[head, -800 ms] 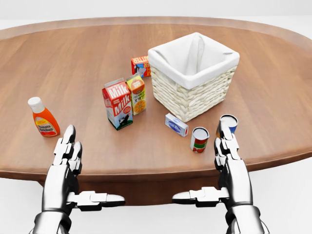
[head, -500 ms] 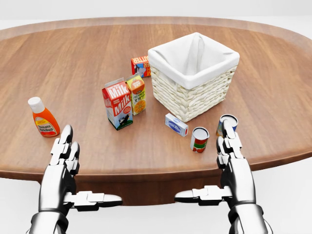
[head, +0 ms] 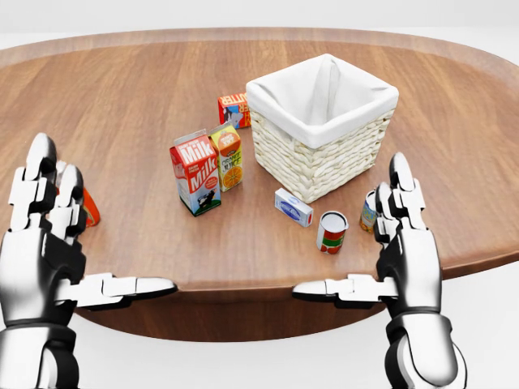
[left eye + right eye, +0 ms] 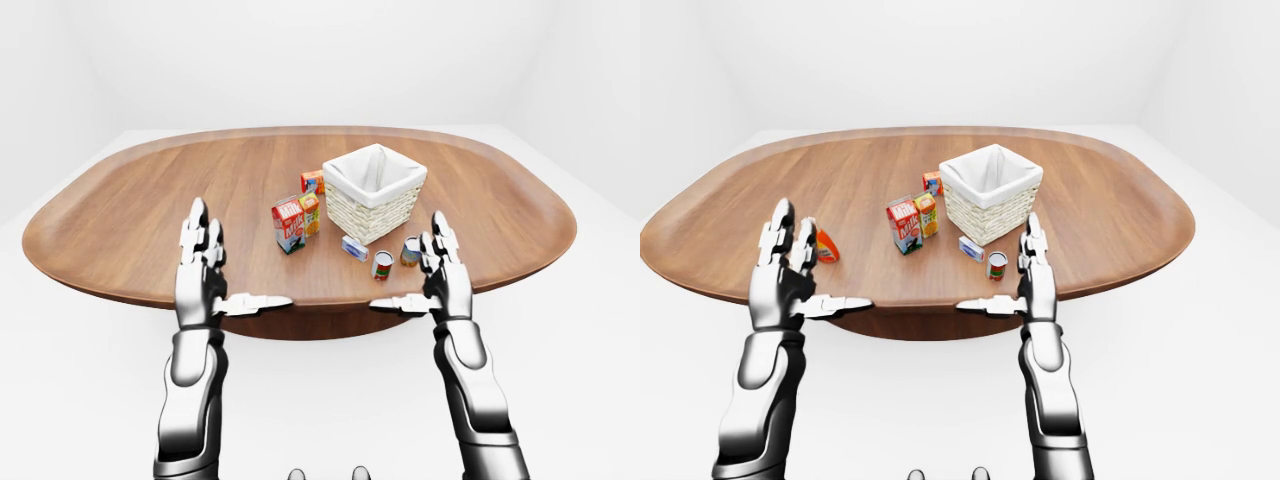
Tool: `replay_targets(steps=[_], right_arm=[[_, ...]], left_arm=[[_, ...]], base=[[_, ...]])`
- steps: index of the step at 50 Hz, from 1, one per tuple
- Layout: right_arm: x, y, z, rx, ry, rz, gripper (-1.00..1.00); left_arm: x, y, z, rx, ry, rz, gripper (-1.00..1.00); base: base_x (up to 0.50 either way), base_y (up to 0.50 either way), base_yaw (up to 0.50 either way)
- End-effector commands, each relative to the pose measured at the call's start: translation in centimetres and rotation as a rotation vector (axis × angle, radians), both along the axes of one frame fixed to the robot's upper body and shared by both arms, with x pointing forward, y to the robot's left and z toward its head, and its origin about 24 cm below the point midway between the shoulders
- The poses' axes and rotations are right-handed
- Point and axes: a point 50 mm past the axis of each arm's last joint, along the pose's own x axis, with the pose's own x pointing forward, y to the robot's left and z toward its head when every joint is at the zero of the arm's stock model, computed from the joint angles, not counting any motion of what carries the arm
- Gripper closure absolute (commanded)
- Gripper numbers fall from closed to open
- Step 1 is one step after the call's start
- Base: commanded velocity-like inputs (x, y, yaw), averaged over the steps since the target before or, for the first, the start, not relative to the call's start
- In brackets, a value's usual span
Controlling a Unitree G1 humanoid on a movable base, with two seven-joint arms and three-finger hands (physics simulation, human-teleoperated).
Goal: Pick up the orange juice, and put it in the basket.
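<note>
I am holding both sets of fingers, left [image 3: 40, 190] and right [image 3: 403, 194], spread open and empty at the table's [image 3: 122, 105] near edge. The orange juice [image 3: 228, 156] is standing upright between the milk carton [image 3: 195, 171] and the basket [image 3: 320, 154], just left of the basket.

Both hands, left hand [image 4: 780, 280] and right hand [image 4: 1032, 285], hang open-fingered at the wooden table's [image 4: 1090, 215] near edge, orange juice carton [image 4: 927, 214] sitting between the milk carton [image 4: 904, 224] and the basket [image 4: 990, 193].

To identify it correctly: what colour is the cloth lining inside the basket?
White. The lining folds over the rim of the woven basket; the head view shows it best.
</note>
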Motion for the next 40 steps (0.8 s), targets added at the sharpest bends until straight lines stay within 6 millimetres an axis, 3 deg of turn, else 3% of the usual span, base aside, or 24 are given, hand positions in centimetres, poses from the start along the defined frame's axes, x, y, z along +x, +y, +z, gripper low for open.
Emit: replay_targets(steps=[1, 9, 13, 24, 40], right_arm=[[-0.7, 0.4, 4.8, 0.02, -0.191, 0.005, -1.0], [-2.3, 1.8, 10.5, -0.027, -0.453, 0.05, -1.0], [-2.7, 2.4, 11.9, -0.033, -0.521, 0.054, -1.0], [-2.3, 2.1, 11.6, -0.002, -0.505, 0.062, -1.0], [-2.6, 2.5, 11.8, -0.016, -0.519, 0.103, -1.0]], left_arm=[[-1.6, 1.0, 4.2, -0.078, -0.2, -0.005, -1.0], [-2.7, 1.5, 5.7, -0.124, -0.28, -0.007, -1.0], [-3.2, 1.6, 5.9, -0.126, -0.29, -0.028, -1.0], [-2.5, 1.3, 4.6, -0.112, -0.228, -0.014, -1.0], [-2.5, 1.5, 4.7, -0.116, -0.229, 0.001, -1.0]], base=[[0.0, 0.0, 0.0], [0.0, 0.0, 0.0], [0.0, 0.0, 0.0], [0.0, 0.0, 0.0], [0.0, 0.0, 0.0]])
